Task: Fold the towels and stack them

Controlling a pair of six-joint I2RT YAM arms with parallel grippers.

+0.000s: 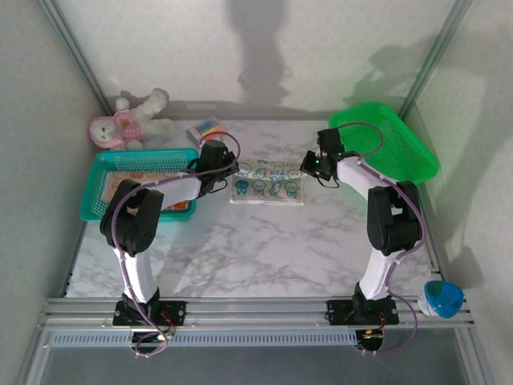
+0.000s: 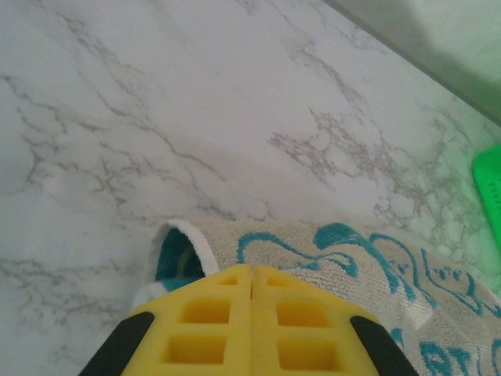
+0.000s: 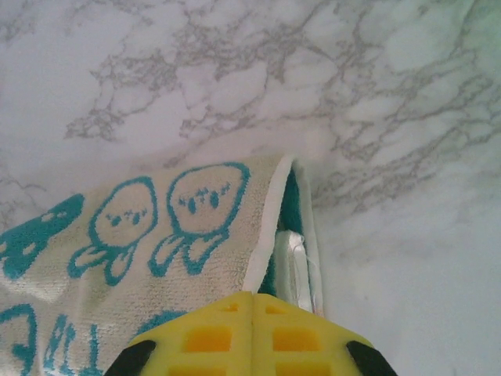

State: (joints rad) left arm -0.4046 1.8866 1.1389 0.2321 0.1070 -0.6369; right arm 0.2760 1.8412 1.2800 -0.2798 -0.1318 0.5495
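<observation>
A white towel with blue cartoon prints [image 1: 267, 184] lies folded in a long strip mid-table. My left gripper [image 1: 224, 175] sits at its left end and my right gripper [image 1: 309, 171] at its right end. In the left wrist view the yellow fingers [image 2: 251, 270] are shut on the towel's [image 2: 352, 258] top layer, which arches up off the marble at that corner. In the right wrist view the fingers [image 3: 252, 298] are shut on the other corner of the towel [image 3: 156, 227]; its top layer is lifted, showing the teal inside and a white label. More printed towels [image 1: 140, 172], orange and peach, lie in the teal basket.
The teal basket [image 1: 94, 196] stands at the left, beside my left arm. A green basket [image 1: 401, 148] leans at the back right. A pink-and-white plush toy [image 1: 120, 124] and a small striped item [image 1: 207, 128] lie at the back left. A blue object [image 1: 441, 298] sits by the near right rail.
</observation>
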